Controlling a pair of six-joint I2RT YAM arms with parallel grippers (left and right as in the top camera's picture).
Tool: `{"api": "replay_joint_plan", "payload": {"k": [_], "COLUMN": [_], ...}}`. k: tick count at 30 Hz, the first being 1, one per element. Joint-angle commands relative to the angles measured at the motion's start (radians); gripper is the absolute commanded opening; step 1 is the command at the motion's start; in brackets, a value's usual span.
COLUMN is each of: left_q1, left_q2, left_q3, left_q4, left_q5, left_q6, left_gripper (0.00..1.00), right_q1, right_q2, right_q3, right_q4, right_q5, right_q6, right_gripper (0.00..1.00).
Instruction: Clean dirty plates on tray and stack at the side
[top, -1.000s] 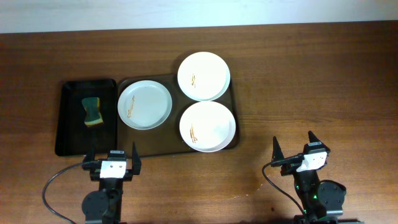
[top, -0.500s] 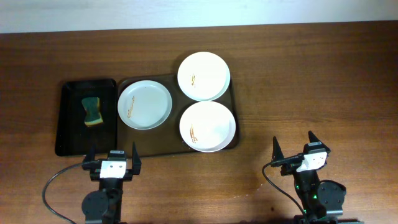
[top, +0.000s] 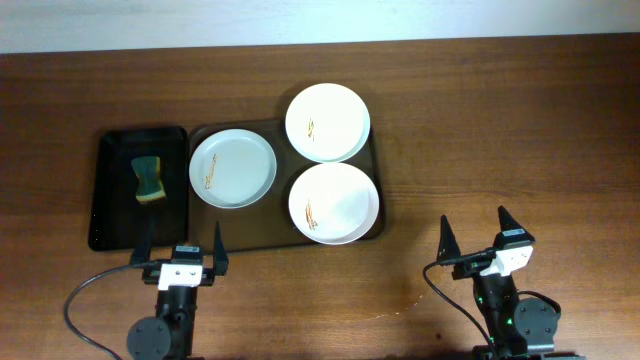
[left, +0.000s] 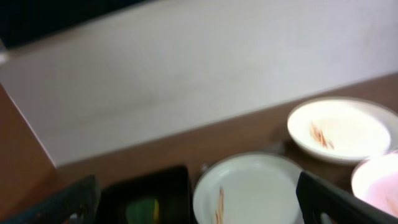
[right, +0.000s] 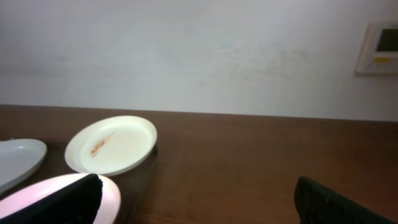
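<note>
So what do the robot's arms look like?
Mostly black, with a white block at each wrist. The left gripper and right gripper each have two black pointy fingers, like little horns. A thin black cable loops beside each arm, and tiny green lights glow on the right one.

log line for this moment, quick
phase: not started | dirty plates: three on tray, smeared, unstacked | sponge: in black tray, untouched | left gripper: jaws open, empty | right gripper: jaws open, empty

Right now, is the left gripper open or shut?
Open. The left gripper is spread wide in the overhead view, with nothing held.
</note>
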Motion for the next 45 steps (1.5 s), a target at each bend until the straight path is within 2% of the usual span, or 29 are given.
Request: {"api": "replay_joint_plan", "payload": {"k": [1,5,10,16,18,23,25,29,30,32,35,36,39,40,41,43,45], "left_q1": [-0.004,-0.004,-0.004,-0.004,0.008,0.125,0.178,0.238,0.239,0.238,0.238,0.238,0.238,0.238,0.238,0.238,0.238], "left_q2": [0.011,0.151,0.478,0.816,0.956,1.226,1.329,1.484,1.5,1.511,1.511,1.511,1.511,1.511,1.511,1.525,1.545], "left_q3": [0.017,0.152,0.395,0.729,0.878,1.142,1.254,1.476,1.503,1.525,1.525,1.525,1.526,1.526,1.537,1.604,1.661], "left_q4": [0.061,0.063,0.044,-0.203,-0.331,-0.54,-0.661,-0.974,-1.02,-1.112,-1.115,-1.115,-1.065,-1.043,-1.026,-1.046,-1.066], "left_q5": [0.03,0.03,0.063,0.105,0.154,0.413,0.509,0.542,0.542,0.549,0.524,0.524,0.519,0.481,0.359,0.193,0.153], "left_q6": [0.008,0.008,0.008,0.008,0.009,0.008,0.008,0.008,0.008,0.008,0.008,0.008,-0.002,-0.058,-0.174,-0.298,-0.341], "left_gripper": [0.99,0.99,0.99,0.99,0.99,0.99,0.99,0.99,0.99,0.99,0.99,0.99,0.99,0.99,0.99,0.99,0.99], "right_q1": [0.006,0.006,0.006,0.006,0.006,0.006,0.006,0.006,0.006,0.006,0.014,0.025,0.134,0.181,0.24,0.343,0.395], "right_q2": [-0.007,0.002,0.074,0.309,0.435,0.753,0.916,1.204,1.244,1.338,1.444,1.465,1.555,1.584,1.619,1.696,1.754], "right_q3": [0.002,0.092,0.215,0.4,0.507,0.843,1.034,1.35,1.39,1.447,1.446,1.446,1.447,1.449,1.46,1.521,1.575], "right_q4": [0.018,0.018,0.017,-0.079,-0.16,-0.465,-0.677,-1.063,-1.089,-1.067,-0.907,-0.863,-0.715,-0.682,-0.657,-0.655,-0.657], "right_q5": [-0.042,-0.042,-0.045,-0.078,-0.106,-0.143,-0.143,-0.165,-0.182,-0.294,-0.66,-0.698,-0.533,-0.462,-0.383,-0.235,-0.17], "right_q6": [0.016,0.016,0.016,0.016,0.016,0.016,0.016,0.016,0.016,0.016,0.017,0.029,0.234,0.294,0.353,0.409,0.428], "right_gripper": [0.98,0.98,0.98,0.98,0.98,0.99,0.98,0.98,0.98,0.98,0.98,0.98,0.99,1.0,0.96,0.89,0.86]}}
